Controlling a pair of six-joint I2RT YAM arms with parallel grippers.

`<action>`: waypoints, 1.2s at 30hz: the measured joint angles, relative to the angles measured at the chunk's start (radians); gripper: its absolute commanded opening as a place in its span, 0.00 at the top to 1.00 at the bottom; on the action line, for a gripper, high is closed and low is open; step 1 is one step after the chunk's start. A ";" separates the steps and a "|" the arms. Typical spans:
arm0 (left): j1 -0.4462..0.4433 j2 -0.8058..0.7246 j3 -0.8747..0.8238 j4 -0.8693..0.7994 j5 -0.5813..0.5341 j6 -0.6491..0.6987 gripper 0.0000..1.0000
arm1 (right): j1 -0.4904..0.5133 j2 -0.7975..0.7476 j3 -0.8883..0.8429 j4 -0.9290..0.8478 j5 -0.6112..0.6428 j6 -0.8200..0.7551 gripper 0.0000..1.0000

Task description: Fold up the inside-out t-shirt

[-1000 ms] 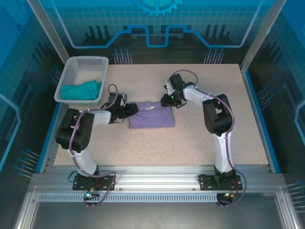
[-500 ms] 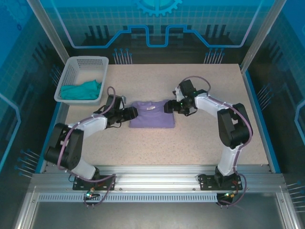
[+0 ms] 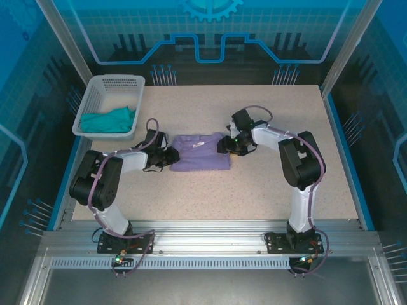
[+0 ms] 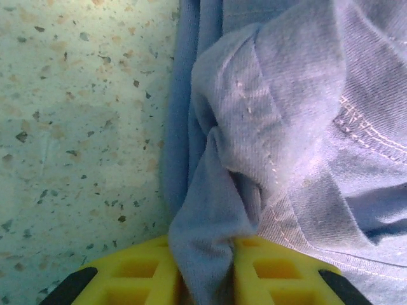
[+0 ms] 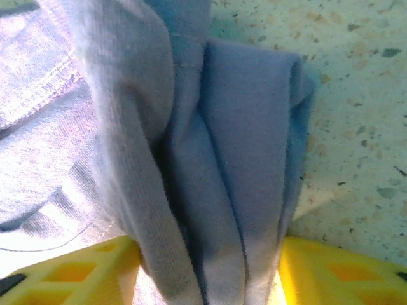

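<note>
The left jaws have closed on cloth; the right are still closing. In the left wrist view the left gripper [image 4: 203,270] stands nearly shut, its yellow fingers [image 4: 133,276] pinching a thin twisted fold of the lavender t-shirt [image 3: 202,154]. In the right wrist view the right gripper [image 5: 206,267] stands wider, still closing around a thick bunch of several layers. Half a second ago both grippers sat at the garment's side edges, the left with its jaws wider apart; since then they have drawn in, the left taking hold at the left edge and the right closing at the upper right corner. The shirt itself lies where it lay, a compact rectangle in the middle of the table [image 3: 267,184], well apart from the basket [image 3: 95,89] holding the teal garment [image 3: 109,119]. That suggests a further fold or a tidying pull is about to begin on an already partly folded shirt. From above, the wrists cover the fingertips; how many layers each grip takes cannot be told, the chest print is out of sight, and only a small white mark shows near the collar.
</note>
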 measured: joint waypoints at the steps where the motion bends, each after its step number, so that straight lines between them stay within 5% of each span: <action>1: 0.001 0.002 -0.003 0.012 0.006 -0.002 0.81 | 0.003 0.010 0.014 -0.008 -0.003 0.003 0.53; 8: 0.005 0.009 -0.021 0.072 0.034 -0.027 0.78 | 0.032 0.053 0.052 -0.011 -0.065 0.000 0.93; 10: 0.005 0.009 -0.021 0.075 0.037 -0.026 0.55 | 0.031 0.053 0.066 -0.021 -0.079 -0.014 1.00; 11: 0.004 0.008 -0.021 0.080 0.044 -0.032 0.42 | 0.027 0.053 0.077 -0.032 -0.079 -0.030 1.00; 15: -0.015 -0.054 -0.025 0.047 0.021 -0.041 0.21 | -0.015 0.053 0.167 -0.142 -0.009 -0.126 1.00; 23: -0.002 -0.366 -0.068 -0.108 -0.115 -0.043 0.16 | -0.313 0.090 0.496 -0.428 0.409 -0.392 1.00; 26: -0.002 -0.417 -0.069 -0.140 -0.126 -0.042 0.15 | -0.420 0.170 0.605 -0.487 0.587 -0.457 0.90; 32: -0.002 -0.469 -0.082 -0.189 -0.151 -0.033 0.12 | -0.523 0.371 0.794 -0.530 0.889 -0.532 0.18; 36: -0.002 -0.470 -0.082 -0.199 -0.161 -0.026 0.10 | -0.504 0.343 0.774 -0.487 0.976 -0.557 0.07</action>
